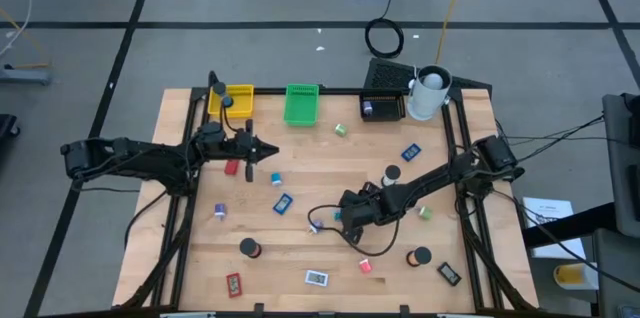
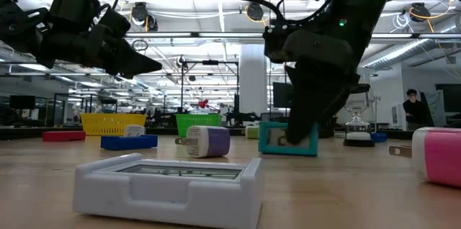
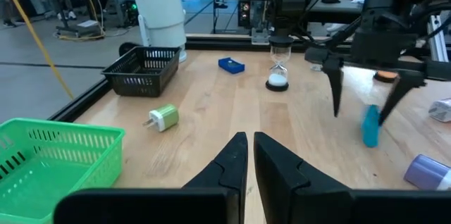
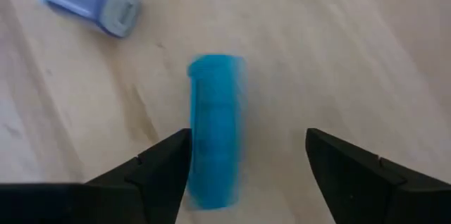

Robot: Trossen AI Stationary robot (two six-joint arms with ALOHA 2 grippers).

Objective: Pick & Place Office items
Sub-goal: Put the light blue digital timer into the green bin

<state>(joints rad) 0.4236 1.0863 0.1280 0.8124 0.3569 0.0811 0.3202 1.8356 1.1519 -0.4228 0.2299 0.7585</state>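
A teal flat rectangular piece [image 4: 215, 129] stands on its edge on the wooden table [image 1: 300, 243] near the middle. My right gripper [image 4: 246, 160] is open and slants down over it, one finger on each side; the left wrist view shows both, the piece [image 3: 371, 125] and the gripper [image 3: 363, 104]. My left gripper [image 3: 250, 155] is shut with nothing in it and hangs above the table's left half [image 1: 268, 148]. Other office items lie scattered: a purple plug [image 4: 88, 2], a red piece [image 1: 232, 167], a blue piece [image 1: 283, 203] and black-capped hourglasses [image 1: 248, 248]. My right gripper has one finger [image 4: 165, 164] right beside the teal piece's flat side [image 4: 197, 146]; whether it touches, I cannot tell. The other finger stands well clear of the opposite side.
A yellow tray [image 1: 232, 98], a green tray [image 1: 301, 103], a black tray [image 1: 383, 103] and a white cup [image 1: 430, 93] line the far edge. A white case [image 2: 169, 182] lies near the front edge, a pink piece [image 1: 366, 266] beside it. A green plug [image 3: 163, 118] lies near the trays.
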